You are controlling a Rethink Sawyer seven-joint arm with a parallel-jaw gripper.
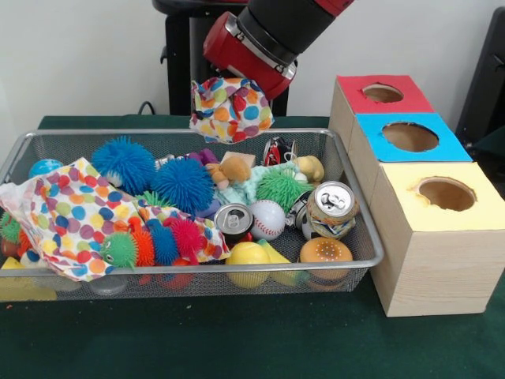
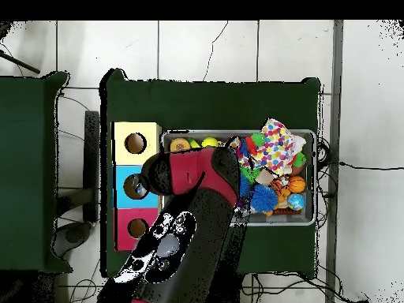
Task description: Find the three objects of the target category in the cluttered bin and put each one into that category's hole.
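My jaws [image 1: 233, 88] are buried in a bunched-up white cloth with coloured polka dots [image 1: 231, 109], which hangs from them in the air, so they are clamped on that cloth. The bundle is roughly round, with no clear long axis; it hangs above the middle of the wire mesh bin [image 1: 24, 154], clear of the clutter below.

Inside the bin, a second polka-dot cloth [image 1: 67, 213] lies spread over the left end, its long side running from the left rim toward the near rim. Two blue spiky rubber balls [image 1: 124, 162] sit beside it near the middle, and a multicoloured spiky caterpillar toy [image 1: 150, 243] lies along the near rim. Toward the right end I see a white baseball [image 1: 267, 219], a green spiky ball [image 1: 282, 188], an upright drink can with a silver top [image 1: 332, 208], a toy hamburger [image 1: 325, 251] and a yellow plastic lemon [image 1: 248, 254].

Just beside the bin's right end, on the green table [image 1: 237, 339], stands a row of three wooden boxes, each with a round hole on top: red top [image 1: 382, 95] farthest back, blue top [image 1: 409, 137] in the middle, yellow top [image 1: 443, 194] nearest the front edge.
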